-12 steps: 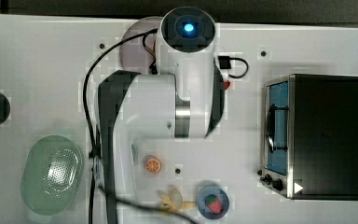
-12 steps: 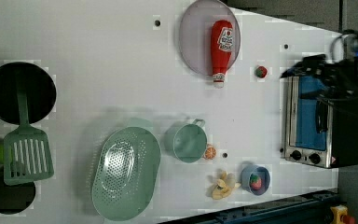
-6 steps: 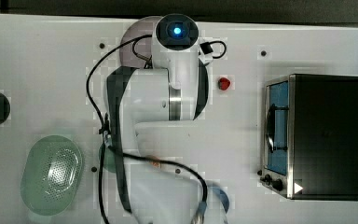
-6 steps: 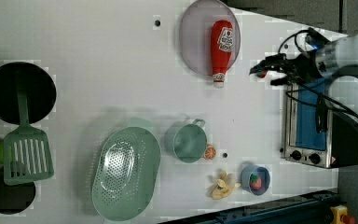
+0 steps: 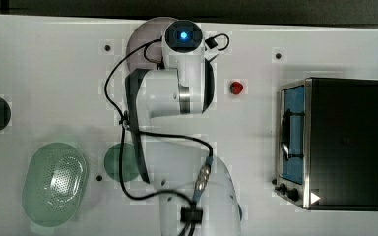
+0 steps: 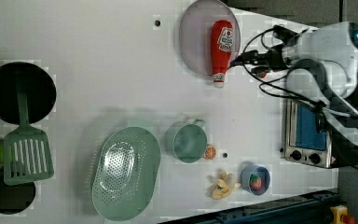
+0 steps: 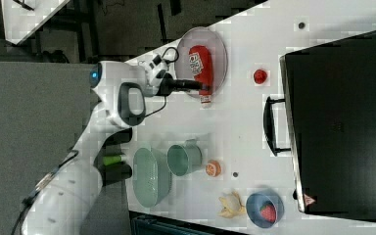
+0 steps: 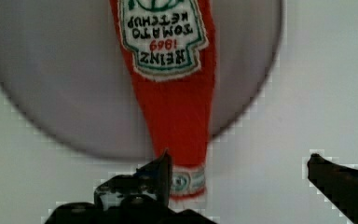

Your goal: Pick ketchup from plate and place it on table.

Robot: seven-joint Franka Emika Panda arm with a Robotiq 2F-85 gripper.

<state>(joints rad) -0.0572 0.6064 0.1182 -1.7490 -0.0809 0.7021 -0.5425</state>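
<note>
Moved in over plate since earlier frame: gripper (image 6: 235, 59), then off by toaster oven (image 6: 307, 133), now just beside ketchup (image 6: 221, 49). Ketchup lying flat on plate (image 6: 193, 42), white tip past rim onto table (image 6: 98, 51). Fingers (image 8: 142, 182) spread wide, nothing between, bottle neck beside one finger in wrist view. Small red strawberry (image 5: 236, 88) near plate. Green cup (image 6: 189, 142), strainer (image 6: 126, 172) close together.
</note>
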